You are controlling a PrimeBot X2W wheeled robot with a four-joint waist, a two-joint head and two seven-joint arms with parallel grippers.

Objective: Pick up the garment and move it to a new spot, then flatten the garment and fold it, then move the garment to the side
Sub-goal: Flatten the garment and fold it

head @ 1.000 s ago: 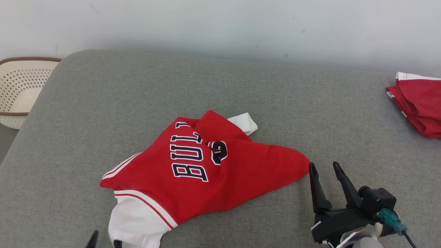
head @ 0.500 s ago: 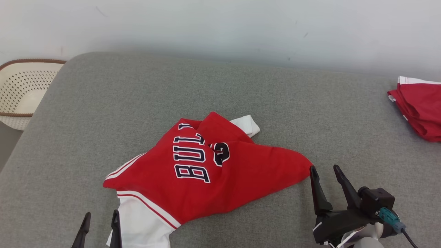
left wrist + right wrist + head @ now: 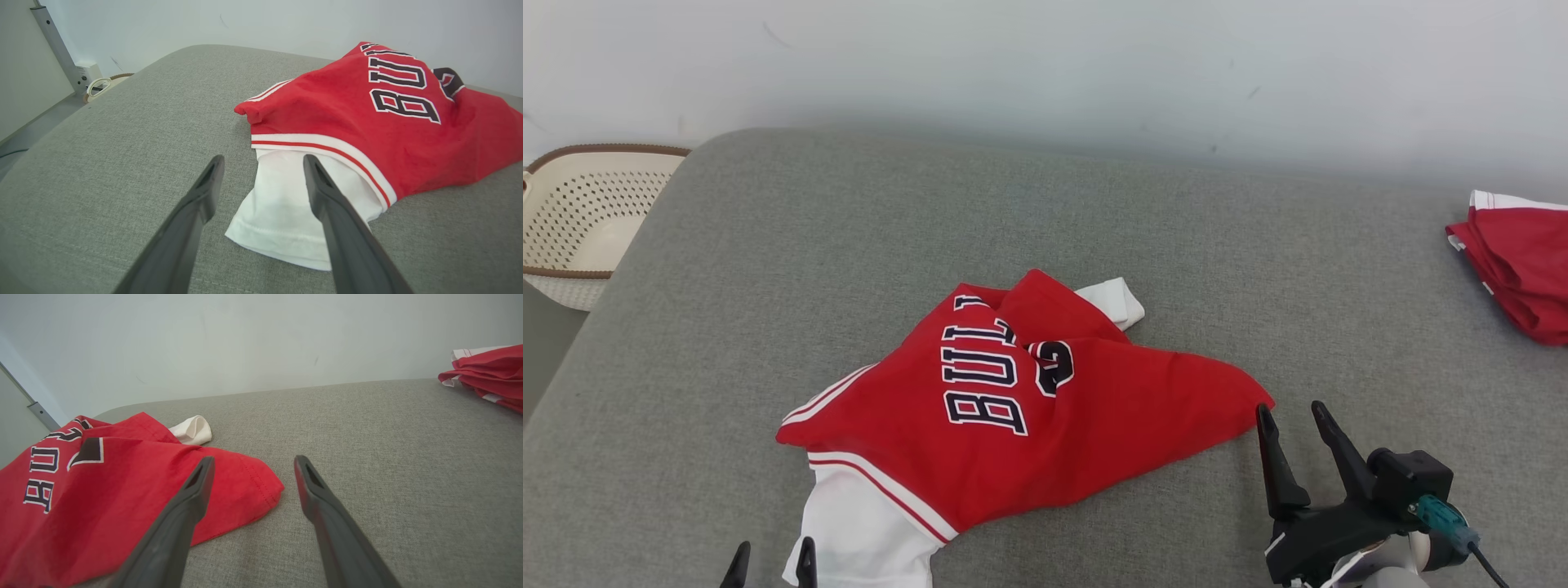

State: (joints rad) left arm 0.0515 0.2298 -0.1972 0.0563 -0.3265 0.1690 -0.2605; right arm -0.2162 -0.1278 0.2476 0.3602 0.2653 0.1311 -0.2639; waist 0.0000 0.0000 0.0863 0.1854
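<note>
Your left claw (image 3: 261, 169) has just let go and spread wide. It now holds nothing, and its fingers stand over the near edge of the white sleeve (image 3: 282, 212) rather than pinching it. (The head camera has tipped a little too, so don't read the shift in that view as cloth sliding.) I take this to mean the drop-off at the new spot is done and flattening comes next.

Your right claw (image 3: 1292, 429) is just as wide and empty, with its tips just beside the jersey's red corner at 4 o'clock. The jersey (image 3: 1045, 416) lies in the middle of the grey cushion (image 3: 931, 212), crumpled. Its body is folded over itself, so the lettering runs sideways and breaks off. One white sleeve pokes out at 7 o'clock and another is rolled up at 1 o'clock. A folded red pile (image 3: 1515, 278) sits at 3 o'clock and a basket (image 3: 580, 212) at 10.
</note>
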